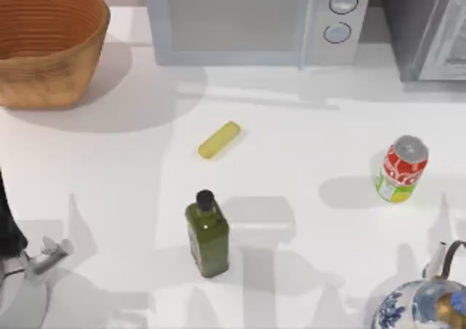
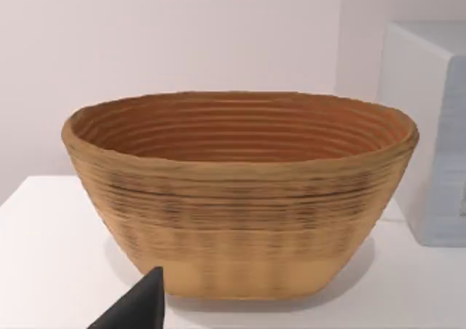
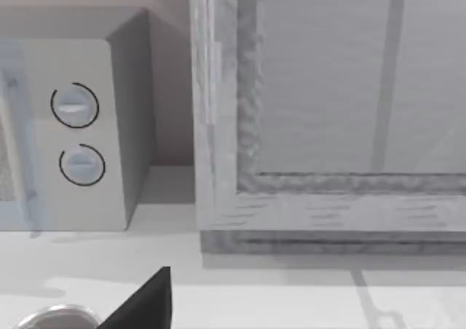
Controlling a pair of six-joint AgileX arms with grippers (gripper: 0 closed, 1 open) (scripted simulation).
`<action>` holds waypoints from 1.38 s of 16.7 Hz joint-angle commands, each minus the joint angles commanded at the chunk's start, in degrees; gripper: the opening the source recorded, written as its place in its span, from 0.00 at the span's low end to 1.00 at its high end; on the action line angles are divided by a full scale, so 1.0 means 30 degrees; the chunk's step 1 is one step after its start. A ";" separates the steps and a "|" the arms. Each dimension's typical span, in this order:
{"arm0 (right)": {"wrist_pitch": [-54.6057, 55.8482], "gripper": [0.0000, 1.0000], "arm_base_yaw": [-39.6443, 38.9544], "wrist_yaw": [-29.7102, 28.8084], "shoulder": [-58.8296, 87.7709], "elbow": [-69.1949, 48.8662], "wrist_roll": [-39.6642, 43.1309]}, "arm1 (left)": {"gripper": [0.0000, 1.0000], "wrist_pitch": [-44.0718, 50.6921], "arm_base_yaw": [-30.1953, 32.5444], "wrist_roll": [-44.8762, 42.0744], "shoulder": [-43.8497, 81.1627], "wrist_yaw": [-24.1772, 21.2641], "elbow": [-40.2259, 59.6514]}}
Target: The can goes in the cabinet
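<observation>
Can (image 1: 401,168) stands upright on table (image 1: 306,147), right side, well clear of bottle (image 1: 207,233) at centre; long axis vertical. Cabinet (image 1: 426,27) at back right, behind can, door shut by the look of it; right wrist view faces its framed door (image 3: 328,111) beside microwave (image 3: 73,132). Can's silver top (image 3: 54,319) sits at that view's edge, so right arm judged nearer. Left gripper (image 1: 51,252) parked at front left, facing basket (image 2: 240,191). Jaw state of either gripper: cannot tell.
</observation>
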State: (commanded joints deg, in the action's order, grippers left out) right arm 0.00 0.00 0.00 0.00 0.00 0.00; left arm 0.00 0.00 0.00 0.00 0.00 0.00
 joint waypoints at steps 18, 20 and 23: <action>-0.0280 1.00 -0.8403 -0.5414 2.0064 -0.9742 -0.5933 | 1.00 0.0000 0.0000 0.0000 0.0000 0.0000 0.0000; -0.0088 1.00 -0.8817 -0.5836 2.2929 -1.0729 -0.6523 | 1.00 0.0000 0.0000 0.0000 0.0000 0.0000 0.0000; 0.0149 1.00 -0.9099 -0.6302 2.6092 -1.1560 -0.7047 | 1.00 0.0000 0.0000 0.0000 0.0000 0.0000 0.0000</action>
State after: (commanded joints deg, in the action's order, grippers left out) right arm 0.45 -27.30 -18.90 78.28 -34.68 -21.14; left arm 0.00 0.00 0.00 0.00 0.00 0.00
